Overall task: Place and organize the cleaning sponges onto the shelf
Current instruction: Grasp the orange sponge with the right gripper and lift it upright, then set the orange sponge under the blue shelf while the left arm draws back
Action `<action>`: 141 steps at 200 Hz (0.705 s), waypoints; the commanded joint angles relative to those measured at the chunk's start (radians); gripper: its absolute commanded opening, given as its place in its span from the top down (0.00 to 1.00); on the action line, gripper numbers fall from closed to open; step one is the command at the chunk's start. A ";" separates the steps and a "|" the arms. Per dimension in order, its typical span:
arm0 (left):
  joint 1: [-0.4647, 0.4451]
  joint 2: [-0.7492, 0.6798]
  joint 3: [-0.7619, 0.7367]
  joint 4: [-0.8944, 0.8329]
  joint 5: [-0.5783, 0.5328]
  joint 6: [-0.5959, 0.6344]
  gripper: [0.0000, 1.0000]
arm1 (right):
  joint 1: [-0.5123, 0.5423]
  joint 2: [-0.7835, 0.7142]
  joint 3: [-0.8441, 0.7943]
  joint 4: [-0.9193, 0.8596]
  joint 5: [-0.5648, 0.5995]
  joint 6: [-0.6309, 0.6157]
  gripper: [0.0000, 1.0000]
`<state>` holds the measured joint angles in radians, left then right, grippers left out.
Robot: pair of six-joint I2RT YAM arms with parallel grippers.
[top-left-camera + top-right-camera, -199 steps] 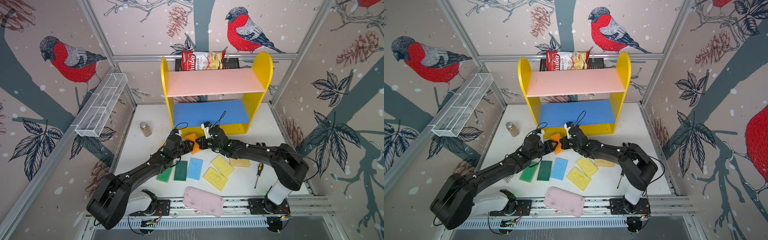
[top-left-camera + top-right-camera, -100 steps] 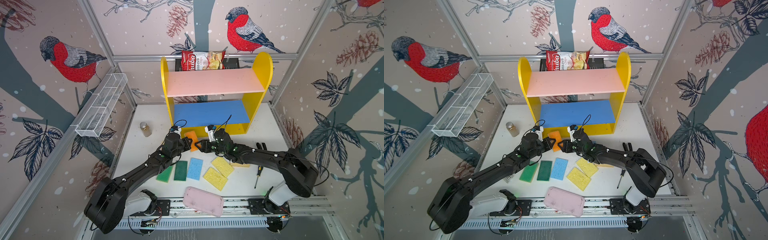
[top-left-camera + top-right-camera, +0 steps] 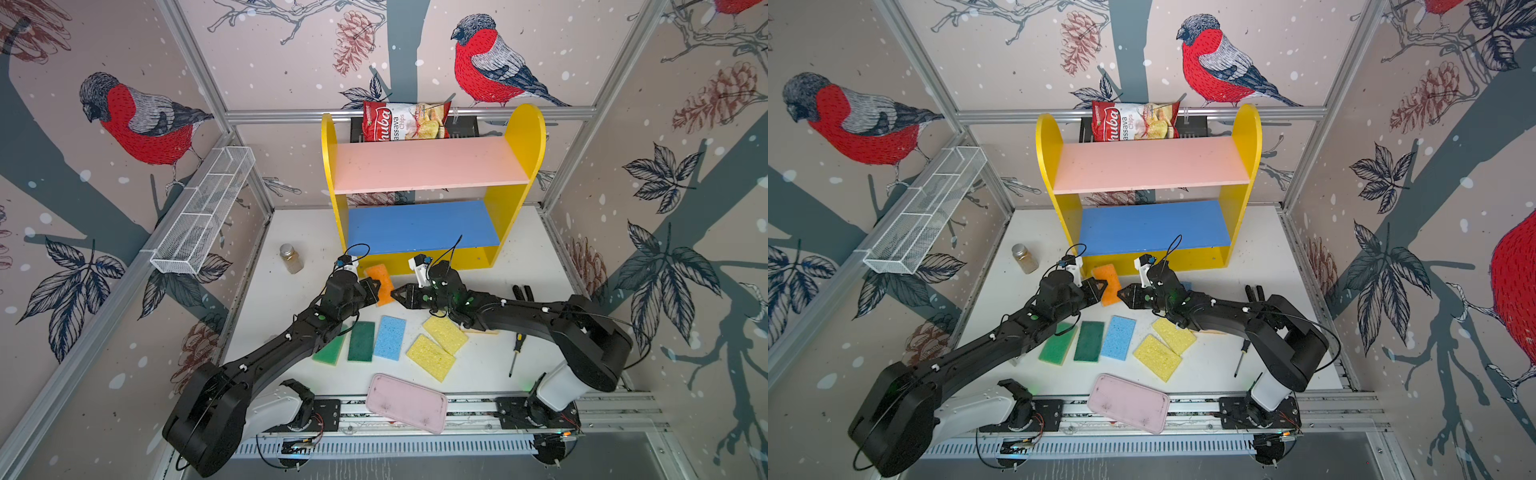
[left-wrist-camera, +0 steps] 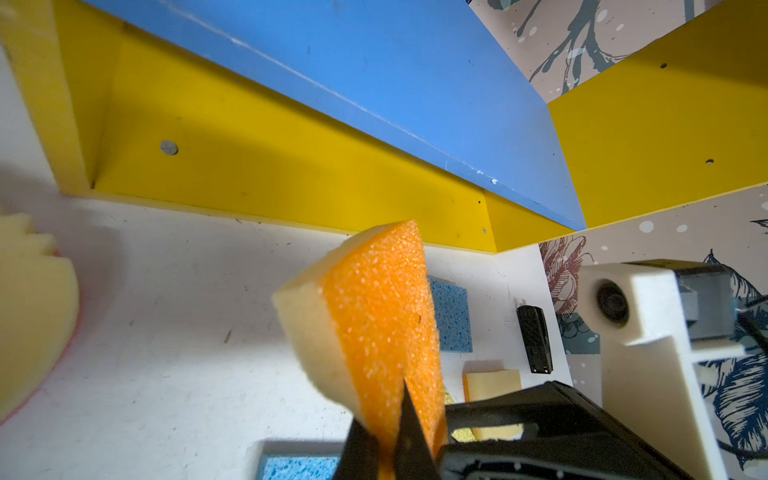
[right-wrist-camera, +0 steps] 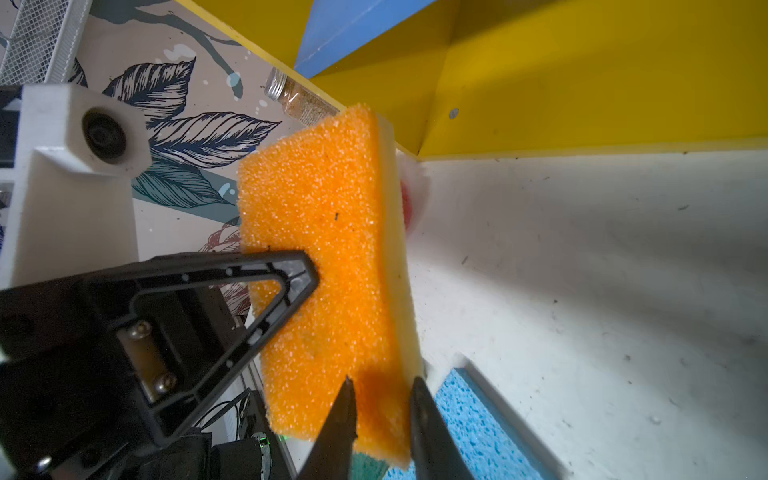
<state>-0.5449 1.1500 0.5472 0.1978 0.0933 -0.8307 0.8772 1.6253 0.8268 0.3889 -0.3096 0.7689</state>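
At far centre, shelf (image 3: 428,164), with pink, blue and yellow boards all bare. Reaching in from near left and near right, both arms, tips almost meeting just in front of the shelf's base. On the table nearer than that, a loose row of flat sponges (image 3: 389,337), green at left through blue to yellow at right, none yet shelved. Between the two tips, orange sponge (image 3: 379,277), clear of the table to judge by the left wrist view. Held tilted, long axis pointing up, close to the base. Clamped on its left side about midway along, left gripper (image 3: 375,289), one finger (image 5: 306,271) flat against the orange face. At its lower end, right gripper (image 5: 382,415), jaws either side of the foam's thickness with little room to spare; squeezing or merely straddling, cannot tell. Shelf straight far of the held sponge, not in line with its long axis; sure grip and shorter way in with the left arm. Probably calls for a lift and a push far onto a board by the left, once the right backs off toward near right. Otherwise risks twisting the foam between two grips.
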 commanded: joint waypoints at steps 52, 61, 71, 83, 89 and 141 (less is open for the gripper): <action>0.009 -0.002 -0.004 0.045 0.019 -0.002 0.83 | 0.002 0.005 0.022 0.052 -0.010 0.014 0.99; 0.010 -0.005 -0.003 0.041 0.019 -0.002 0.64 | 0.002 0.005 0.026 0.038 0.004 0.006 1.00; 0.013 -0.014 -0.003 0.029 0.013 -0.002 0.47 | 0.000 0.008 0.032 0.019 0.024 -0.003 0.99; 0.016 -0.035 0.000 -0.003 -0.014 -0.001 0.37 | -0.001 0.014 0.042 -0.005 0.058 -0.020 1.00; 0.016 -0.051 0.005 -0.032 -0.040 -0.002 0.33 | -0.001 0.020 0.046 -0.018 0.081 -0.028 1.00; 0.017 -0.288 0.030 -0.317 -0.340 0.032 0.24 | 0.003 0.145 0.129 -0.058 0.249 -0.047 1.00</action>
<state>-0.5304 0.9482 0.5686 0.0303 -0.0731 -0.8291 0.8764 1.7187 0.9173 0.3443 -0.1616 0.7380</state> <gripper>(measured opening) 0.757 0.048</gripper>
